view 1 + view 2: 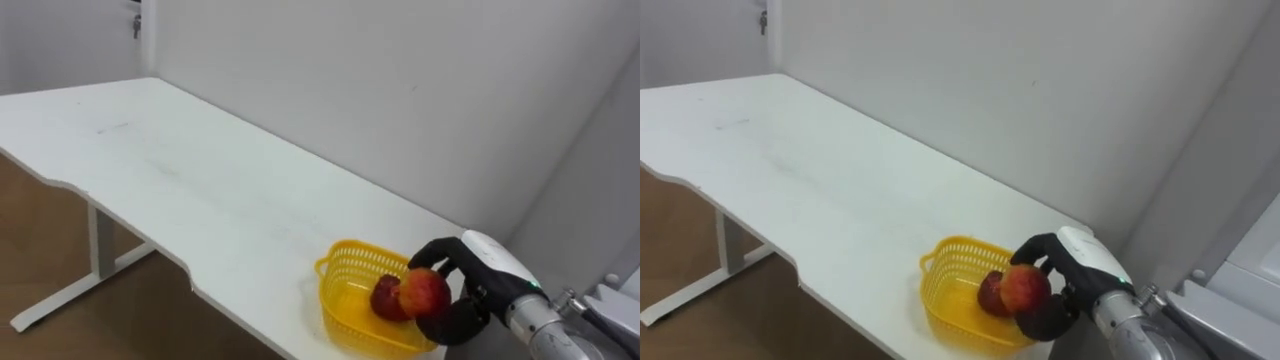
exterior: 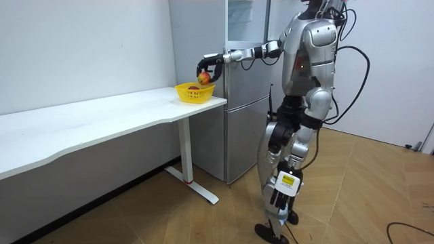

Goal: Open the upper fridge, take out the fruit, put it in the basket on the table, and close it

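- While I stand at the end of the counter (image 1: 200, 180), my right hand (image 1: 482, 272) reaches out over its near corner, and my fingers (image 1: 438, 250) are curled round a red and yellow fruit (image 1: 424, 292), with the thumb clasped beneath it.
- That fruit is held in the air in my grasp, above the rim of a yellow basket (image 1: 345, 252) and not resting in it.
- Just below and beside my fingers, a second, darker red fruit (image 1: 386, 298) lies inside the basket, close against the one I hold.
- Under my fingers, the basket sits on the counter's corner, near the edge.
- Away from my fingers, the white counter runs long and bare to the left.
- Beyond my fingers, a pale wall (image 1: 400, 80) rises behind the counter.
- In the room view, a grey fridge (image 2: 237, 102) stands just past the counter's end, behind my outstretched arm.
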